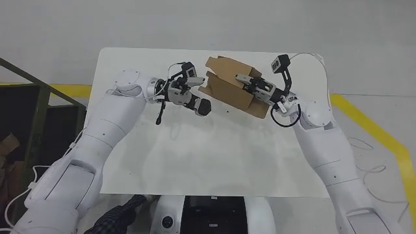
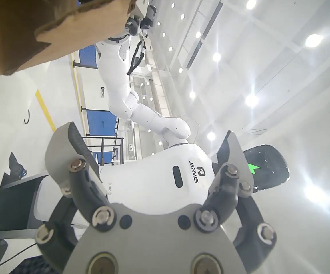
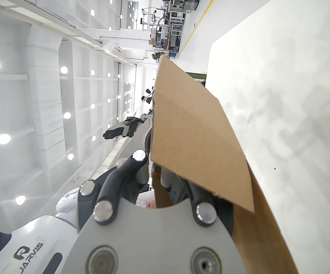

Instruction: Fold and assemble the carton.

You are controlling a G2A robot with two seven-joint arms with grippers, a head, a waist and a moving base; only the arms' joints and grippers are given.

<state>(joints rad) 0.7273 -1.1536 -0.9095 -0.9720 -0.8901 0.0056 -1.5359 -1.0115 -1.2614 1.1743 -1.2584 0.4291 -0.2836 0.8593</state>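
Table [image 1: 214,162]: white, rounded corners, and both arms are over its far half. It also shows past the cardboard in my right wrist view [image 3: 282,86].

Carton [image 1: 227,88]: brown corrugated cardboard, partly opened, with its flaps loose. It sits at the far centre of the table, a little to the right, between the two arms and tilted. I can't tell from above whether its lower edge touches the tabletop. In the right wrist view one flat panel [image 3: 193,132] angles out over the fingers. In the left wrist view a flap edge [image 2: 25,15] hangs close by the camera.

Right gripper [image 1: 250,81]: comes in from the right, over the carton's right part. My wrist camera shows its jaws [image 3: 156,172] clamped on a carton wall, one finger [image 3: 133,163] outside and the other inside, half hidden under the panel.

Left gripper [image 1: 201,106]: just beside the carton's left edge, with the tips pointing to the right. The jaws [image 2: 150,143] are spread wide with nothing between them, clear of the cardboard.
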